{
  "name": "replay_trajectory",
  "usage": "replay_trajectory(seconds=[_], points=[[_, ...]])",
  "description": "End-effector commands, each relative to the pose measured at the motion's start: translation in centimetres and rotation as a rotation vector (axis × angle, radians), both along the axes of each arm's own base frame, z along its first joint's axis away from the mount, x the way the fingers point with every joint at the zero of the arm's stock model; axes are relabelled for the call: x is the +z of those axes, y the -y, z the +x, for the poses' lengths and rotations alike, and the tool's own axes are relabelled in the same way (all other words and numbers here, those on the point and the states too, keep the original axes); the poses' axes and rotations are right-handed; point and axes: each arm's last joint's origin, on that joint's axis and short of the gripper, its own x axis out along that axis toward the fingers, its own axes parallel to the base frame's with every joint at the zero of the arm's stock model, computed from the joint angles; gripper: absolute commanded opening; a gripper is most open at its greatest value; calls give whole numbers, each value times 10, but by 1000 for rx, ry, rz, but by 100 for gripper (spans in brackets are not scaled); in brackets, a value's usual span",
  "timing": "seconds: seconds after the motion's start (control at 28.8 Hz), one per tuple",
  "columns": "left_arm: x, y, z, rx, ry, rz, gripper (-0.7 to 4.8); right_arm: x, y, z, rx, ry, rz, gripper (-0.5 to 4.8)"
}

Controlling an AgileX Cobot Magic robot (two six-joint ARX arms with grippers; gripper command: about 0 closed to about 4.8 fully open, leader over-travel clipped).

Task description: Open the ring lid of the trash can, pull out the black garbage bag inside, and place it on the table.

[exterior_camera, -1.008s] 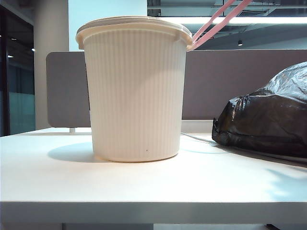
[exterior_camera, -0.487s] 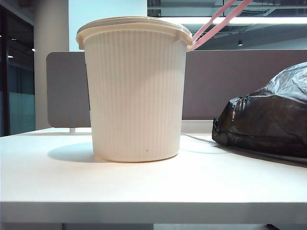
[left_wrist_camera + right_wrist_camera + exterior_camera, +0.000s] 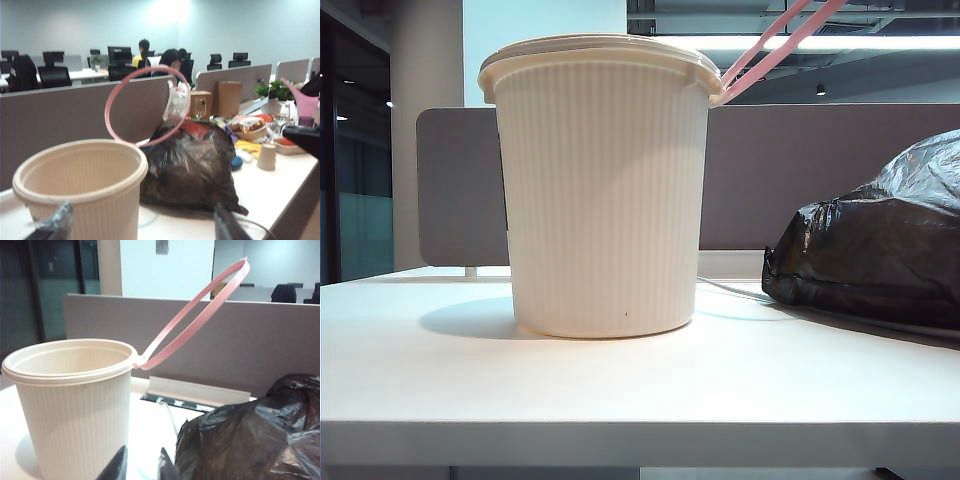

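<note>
Cream bin (image 3: 603, 190) on the table (image 3: 620, 385), pink ring lid (image 3: 775, 42) hinged up, black bag (image 3: 880, 245) lying beside it. Left gripper (image 3: 142, 227) spread wide, empty; right gripper (image 3: 141, 467) nearly closed, empty, both back from the bin

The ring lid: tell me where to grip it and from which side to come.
Grip the ring lid at its free top arc, coming from above, probably with the left gripper, whose jaws stand apart. The thin pink hoop stands tilted up from the trash can rim, attached at one edge, so its top has open air on both faces.
</note>
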Motion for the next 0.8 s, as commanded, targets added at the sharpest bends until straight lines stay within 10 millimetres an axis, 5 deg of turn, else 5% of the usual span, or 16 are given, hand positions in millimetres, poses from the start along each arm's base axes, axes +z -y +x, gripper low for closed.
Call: replay_trajectory(seconds=[0.03,0.14,0.24,0.59,0.73,0.8], points=[[-12,1,3,3,-1,3,340,-5,0,5,6,-2,36,83],[-25,2,8,3,-24,10,168,-14,0,13,10,-27,56,82],[-37,4,12,3,-45,17,83,-23,0,19,11,-61,72,70],[-71,10,40,74,-109,15,77,-51,0,38,-24,-129,153,39],[-85,13,54,114,-101,-13,-7,-63,2,46,-79,-149,201,38],[-93,15,61,119,-87,-20,-6,-68,3,49,-100,-154,232,23]])
